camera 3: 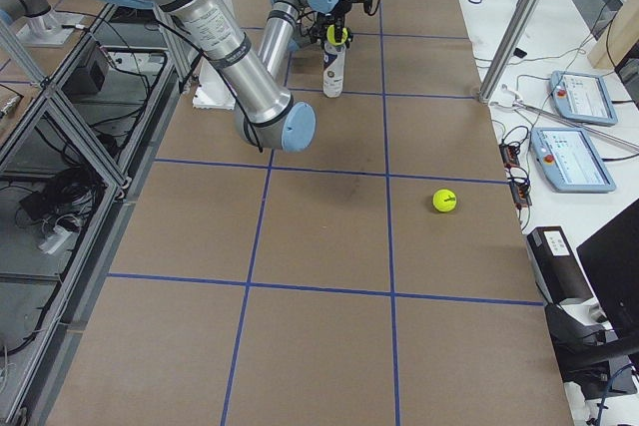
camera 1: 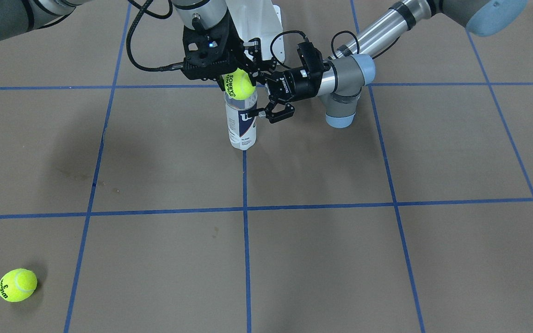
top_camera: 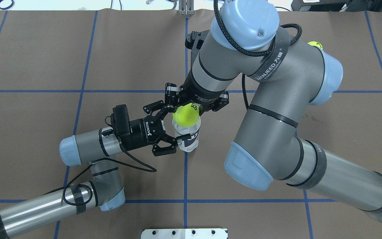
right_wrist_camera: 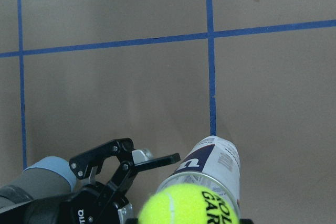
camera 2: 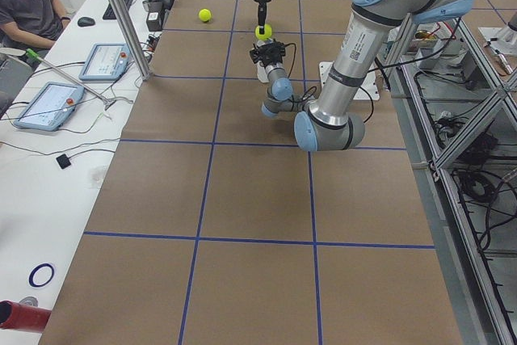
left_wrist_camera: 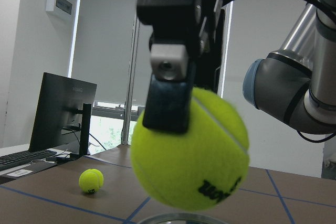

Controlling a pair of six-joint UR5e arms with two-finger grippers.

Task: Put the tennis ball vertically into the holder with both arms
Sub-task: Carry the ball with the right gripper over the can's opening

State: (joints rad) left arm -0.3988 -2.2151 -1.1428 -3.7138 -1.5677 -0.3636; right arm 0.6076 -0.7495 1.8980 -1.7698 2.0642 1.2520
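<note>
The holder (camera 1: 241, 125), a clear tube with a white and navy label, stands upright on the brown table; it also shows in the overhead view (top_camera: 191, 141) and the right wrist view (right_wrist_camera: 215, 161). My left gripper (top_camera: 177, 124) reaches in sideways with its fingers on either side of the tube near its top. The near finger (camera 1: 266, 112) touches the tube. My right gripper (top_camera: 191, 108) points down and is shut on a yellow-green tennis ball (camera 1: 238, 84), held just above the tube's open mouth. In the left wrist view the ball (left_wrist_camera: 189, 150) hangs slightly above the rim.
A second tennis ball (camera 1: 17, 285) lies loose on the table far on my right, also seen in the exterior right view (camera 3: 444, 201). The white pedestal (camera 1: 266, 27) stands behind the tube. A person (camera 2: 32, 6) sits at a side desk with tablets.
</note>
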